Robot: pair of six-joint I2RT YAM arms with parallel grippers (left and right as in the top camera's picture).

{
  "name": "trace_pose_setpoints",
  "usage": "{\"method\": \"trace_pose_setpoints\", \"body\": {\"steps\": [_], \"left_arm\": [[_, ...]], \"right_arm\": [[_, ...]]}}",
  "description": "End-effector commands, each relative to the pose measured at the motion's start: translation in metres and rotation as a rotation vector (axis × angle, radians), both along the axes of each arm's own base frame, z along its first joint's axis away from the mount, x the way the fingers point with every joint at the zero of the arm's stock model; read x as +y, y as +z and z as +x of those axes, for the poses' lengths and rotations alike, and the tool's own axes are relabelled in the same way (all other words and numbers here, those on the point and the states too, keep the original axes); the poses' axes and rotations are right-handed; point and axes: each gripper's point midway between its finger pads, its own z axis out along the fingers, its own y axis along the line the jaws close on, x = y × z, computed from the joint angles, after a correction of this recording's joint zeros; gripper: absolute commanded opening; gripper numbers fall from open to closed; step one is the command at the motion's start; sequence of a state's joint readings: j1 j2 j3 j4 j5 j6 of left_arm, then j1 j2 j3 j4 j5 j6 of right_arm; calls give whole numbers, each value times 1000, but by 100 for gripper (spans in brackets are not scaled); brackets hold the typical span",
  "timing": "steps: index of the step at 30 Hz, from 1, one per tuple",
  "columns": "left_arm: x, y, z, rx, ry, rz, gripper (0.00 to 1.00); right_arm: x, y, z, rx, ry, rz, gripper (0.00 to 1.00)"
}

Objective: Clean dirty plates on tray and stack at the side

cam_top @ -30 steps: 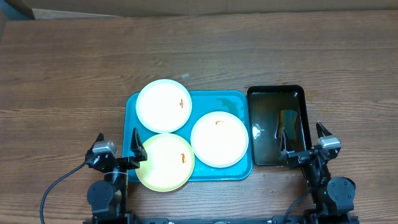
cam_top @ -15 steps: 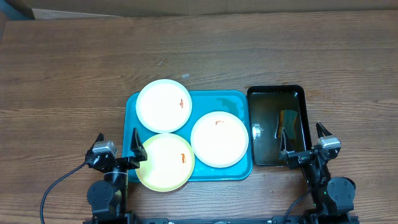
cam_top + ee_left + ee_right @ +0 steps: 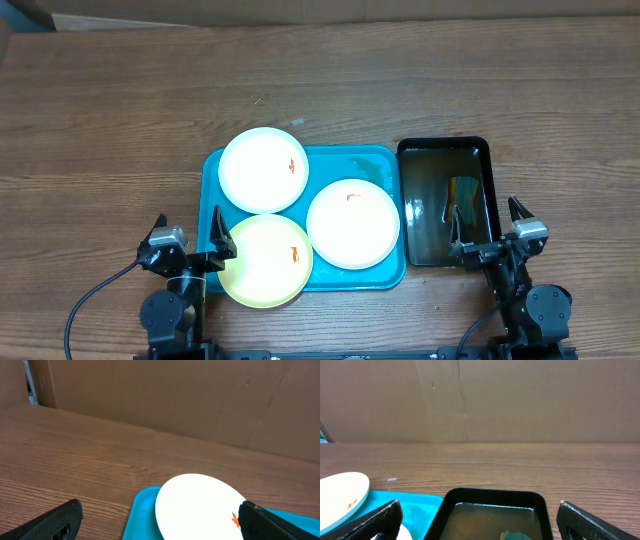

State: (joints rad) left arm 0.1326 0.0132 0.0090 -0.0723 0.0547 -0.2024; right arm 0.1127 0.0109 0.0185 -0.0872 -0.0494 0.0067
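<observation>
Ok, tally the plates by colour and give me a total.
White plates: 2
Pale yellow plate: 1
Total: 3

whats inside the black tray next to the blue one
The black tray holds murky water, with a dark greenish sponge-like object sunk towards its right side. The right gripper, open, hangs over the near end and hides a strip of the bottom there.
</observation>
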Motion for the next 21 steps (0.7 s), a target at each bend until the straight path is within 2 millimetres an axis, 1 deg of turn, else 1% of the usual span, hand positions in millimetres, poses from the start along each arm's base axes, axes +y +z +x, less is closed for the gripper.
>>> {"method": "trace_pose_setpoints", "body": {"steps": [1,6,10,12,14,17,19,21], "left_arm": [[-3,0,0,-5,-8,2,100],[-7,0,0,-5,-28,1,100],[-7,0,0,-5,-28,1,100],[-7,0,0,-4,-28,1,100],[-7,0,0,-4,-28,1,100],[-7,0,0,-4,-28,1,100],[-7,0,0,-4,-28,1,100],[-7,0,0,-4,-28,1,100]], "right_arm": [[0,-2,0,-4,4,-3,100],[1,6,0,-36,5,1,100],[0,5,0,-30,3,1,100],[0,9,-1,-29,3,49,100],[0,26,-4,-46,6,107,100],[4,57,-13,-77,36,129,100],[3,85,-20,-93,36,130,100],[3,107,-25,-87,36,129,100]]}}
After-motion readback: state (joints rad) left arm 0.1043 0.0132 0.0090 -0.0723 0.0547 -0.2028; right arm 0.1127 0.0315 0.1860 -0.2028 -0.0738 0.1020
